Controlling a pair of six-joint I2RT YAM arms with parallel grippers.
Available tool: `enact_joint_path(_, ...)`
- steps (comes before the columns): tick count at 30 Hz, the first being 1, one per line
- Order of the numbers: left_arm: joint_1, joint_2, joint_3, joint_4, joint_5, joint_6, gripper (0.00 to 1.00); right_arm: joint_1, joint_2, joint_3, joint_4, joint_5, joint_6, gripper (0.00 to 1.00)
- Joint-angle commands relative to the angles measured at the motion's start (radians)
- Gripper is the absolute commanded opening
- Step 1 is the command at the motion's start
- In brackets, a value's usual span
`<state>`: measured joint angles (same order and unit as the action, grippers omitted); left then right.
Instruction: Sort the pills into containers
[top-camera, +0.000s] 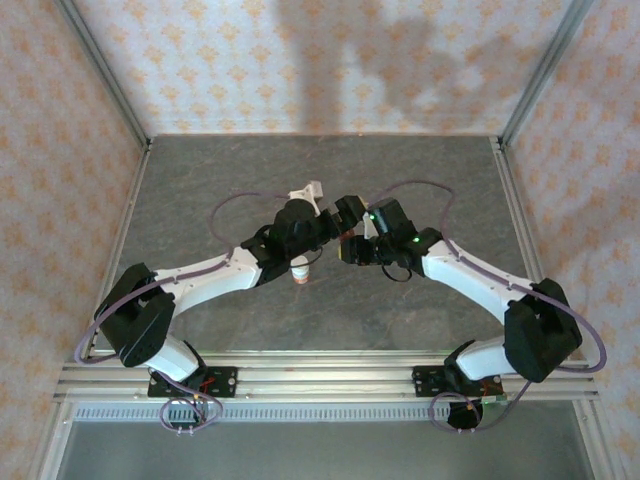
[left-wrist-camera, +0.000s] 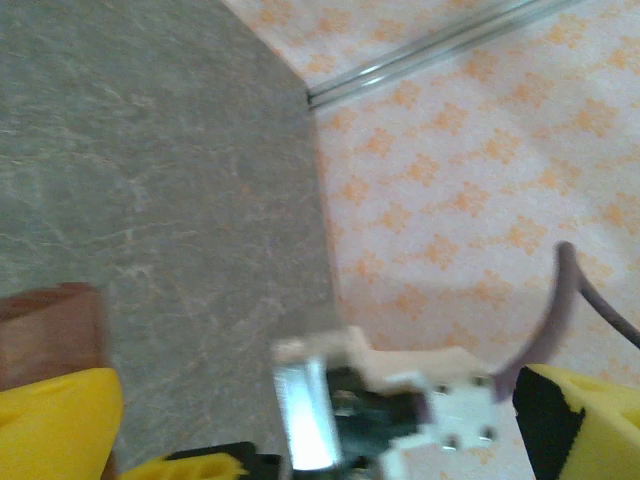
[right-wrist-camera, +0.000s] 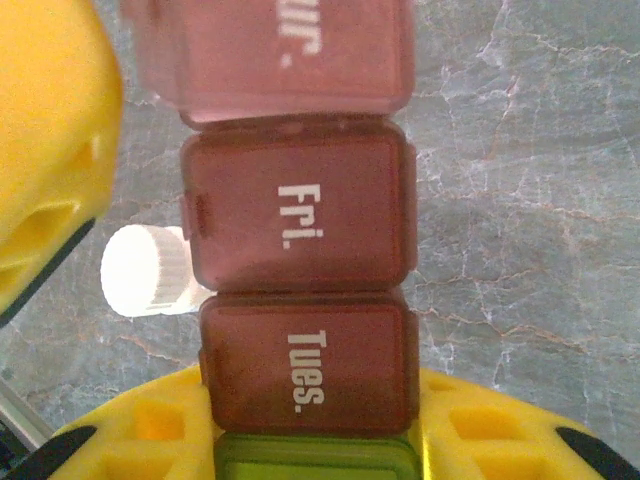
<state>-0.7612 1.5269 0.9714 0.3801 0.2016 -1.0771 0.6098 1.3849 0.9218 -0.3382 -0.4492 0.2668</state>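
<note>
Top cam sits high at the near side, looking down over the whole table (top-camera: 420, 300). Left wrist cam skims low toward a wall (left-wrist-camera: 480, 150). Right wrist cam's jammed right above the containers (right-wrist-camera: 300, 210). All three catch that grey table.

Red-brown containers (right-wrist-camera: 300, 215) read "Fri.", "Tues." and partly "ur."

The far half of the grey table (top-camera: 320, 165) and both its side strips are free up to the patterned walls (top-camera: 60, 150), while the left arm (top-camera: 215, 275) and right arm (top-camera: 470, 280) crowd the middle, meeting around the white bottle (top-camera: 300, 270) and the containers (right-wrist-camera: 295, 260) near it.
</note>
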Motion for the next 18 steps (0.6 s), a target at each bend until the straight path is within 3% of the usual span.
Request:
enact_joint_path(1,-0.02,-0.039,0.041,0.043,0.007,-0.002,1.0,0.013,0.003,0.012,0.029,0.009,-0.006,0.26)
enact_joint_path(7,0.008,-0.103,0.018,-0.03,-0.056,0.044,0.99,0.013,-0.008,-0.013,0.024,0.023,-0.013,0.26)
enact_joint_path(18,0.169,-0.242,-0.102,-0.192,-0.088,0.118,1.0,0.014,0.077,-0.05,0.009,0.075,-0.078,0.26)
